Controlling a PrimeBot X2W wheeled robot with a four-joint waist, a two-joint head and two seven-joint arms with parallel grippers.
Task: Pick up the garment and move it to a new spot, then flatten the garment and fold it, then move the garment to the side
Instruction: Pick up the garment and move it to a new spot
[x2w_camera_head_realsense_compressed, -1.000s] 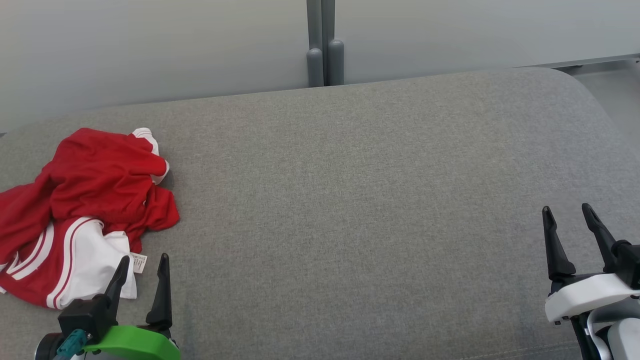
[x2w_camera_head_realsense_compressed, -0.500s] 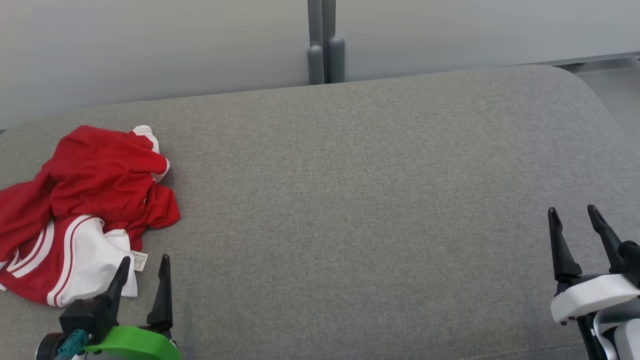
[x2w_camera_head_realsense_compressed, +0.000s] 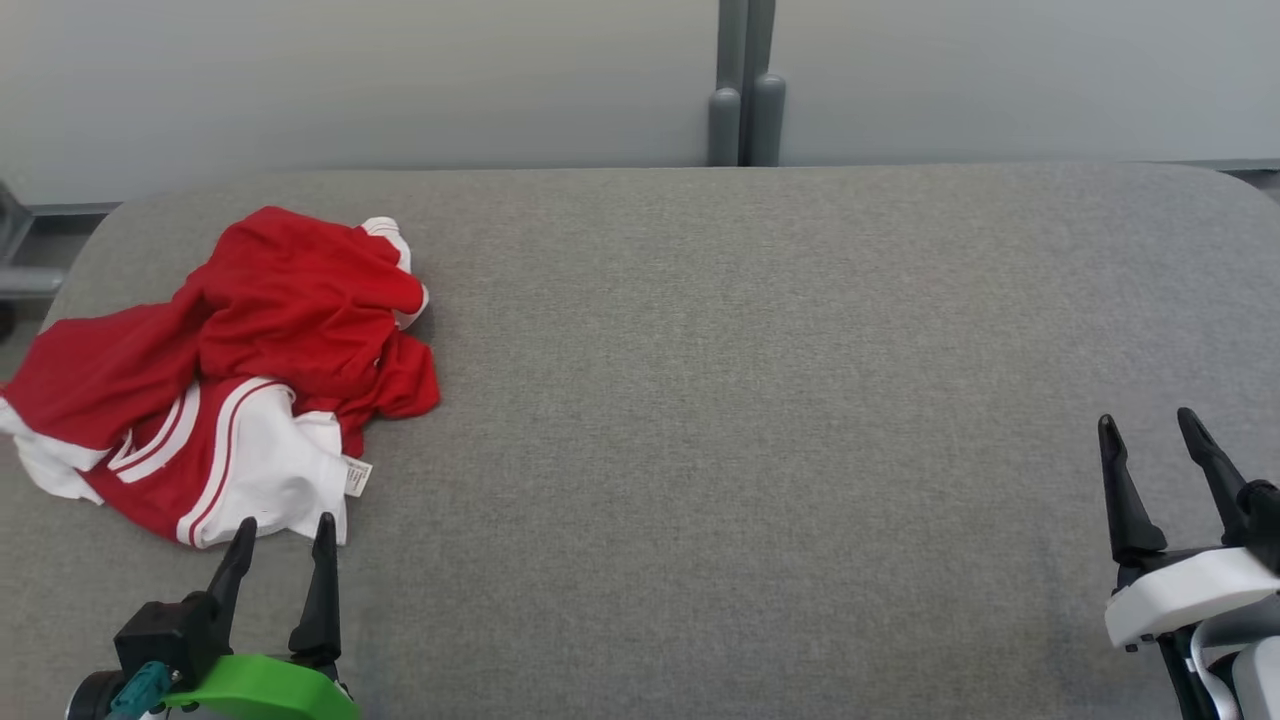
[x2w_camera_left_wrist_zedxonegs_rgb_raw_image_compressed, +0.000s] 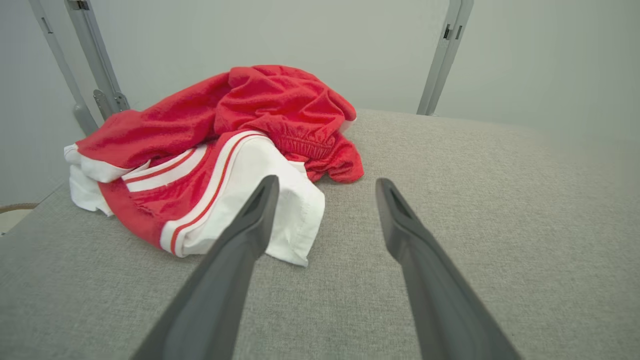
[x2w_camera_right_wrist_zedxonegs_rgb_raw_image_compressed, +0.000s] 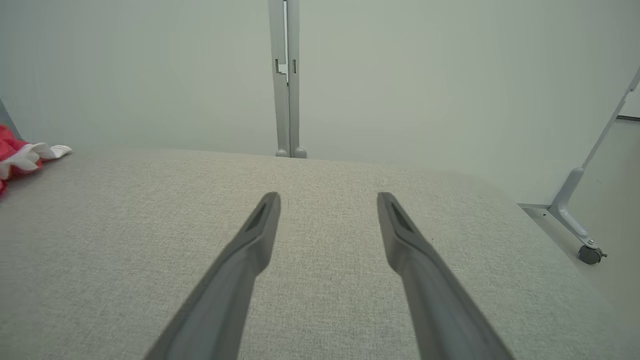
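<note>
Crowding cushion (x2w_camera_head_realsense_compressed: 750, 400) left edge: garment (x2w_camera_head_realsense_compressed: 290, 310); left pincer (x2w_camera_head_realsense_compressed: 286, 522) spread beside it; right pincer (x2w_camera_head_realsense_compressed: 1146, 418) spread, well apart.

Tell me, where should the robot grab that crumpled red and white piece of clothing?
Probably the white flap at the near edge of the red and white garment. It lies loose on the grey cushion, straight ahead of the open left hand. So come in low from the robot's own side and pinch that edge; the bunched red hump behind is bulkier.
</note>
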